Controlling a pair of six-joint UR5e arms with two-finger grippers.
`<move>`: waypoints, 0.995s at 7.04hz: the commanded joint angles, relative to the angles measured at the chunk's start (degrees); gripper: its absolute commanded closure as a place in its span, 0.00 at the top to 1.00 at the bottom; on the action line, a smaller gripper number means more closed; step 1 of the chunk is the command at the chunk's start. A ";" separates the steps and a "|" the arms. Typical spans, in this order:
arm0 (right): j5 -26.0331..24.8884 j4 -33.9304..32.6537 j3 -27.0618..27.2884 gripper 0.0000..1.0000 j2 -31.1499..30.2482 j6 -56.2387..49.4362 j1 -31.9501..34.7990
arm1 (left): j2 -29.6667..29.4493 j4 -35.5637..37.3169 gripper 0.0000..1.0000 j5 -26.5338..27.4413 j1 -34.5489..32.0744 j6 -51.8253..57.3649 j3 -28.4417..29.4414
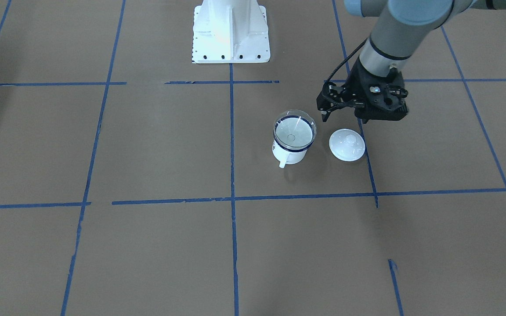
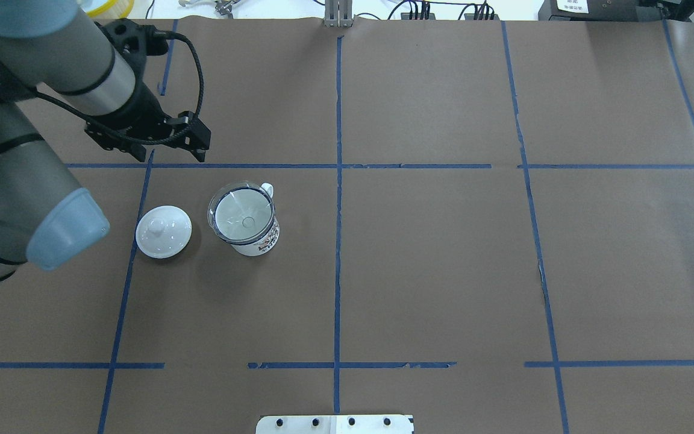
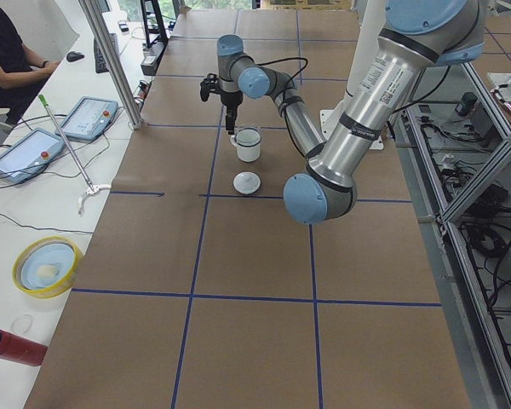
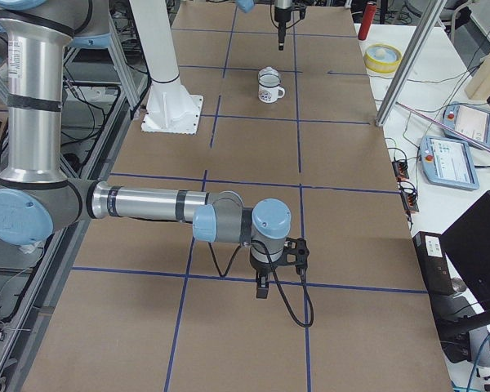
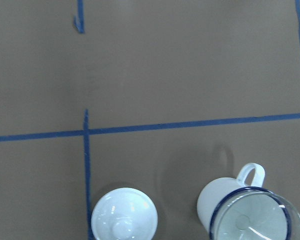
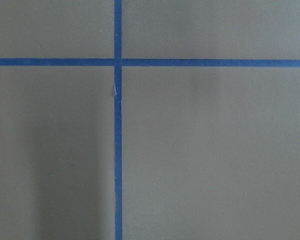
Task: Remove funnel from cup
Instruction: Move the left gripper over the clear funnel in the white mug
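The clear funnel (image 2: 241, 214) sits in the white mug (image 2: 258, 242), its bowl filling the dark blue rim. They also show in the front view, funnel (image 1: 294, 131) and mug (image 1: 289, 156), and at the lower right of the left wrist view, funnel (image 5: 255, 220) and mug (image 5: 217, 205). My left gripper (image 2: 171, 158) hangs above the table beyond and to the left of the mug, apart from it, jaws open and empty. My right gripper (image 4: 261, 290) shows only in the right side view, far from the mug; its jaws are open.
A white lid with a knob (image 2: 163, 232) lies on the table left of the mug. The robot base (image 1: 231, 30) stands at the near edge. A yellow bowl (image 3: 47, 266), a red cylinder (image 3: 13, 345) and tablets lie on the side bench.
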 commanded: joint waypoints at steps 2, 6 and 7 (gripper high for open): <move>0.00 0.00 0.08 1.00 0.04 0.00 0.00 | 0.06 -7.55 1.00 4.85 3.72 -5.01 6.10; 0.00 0.00 -0.01 1.00 0.04 0.00 0.00 | 0.41 -9.21 0.66 6.70 7.67 -6.68 7.87; 0.00 0.00 0.08 1.00 0.04 0.00 0.00 | 0.76 -9.40 0.56 6.80 7.68 -6.69 7.87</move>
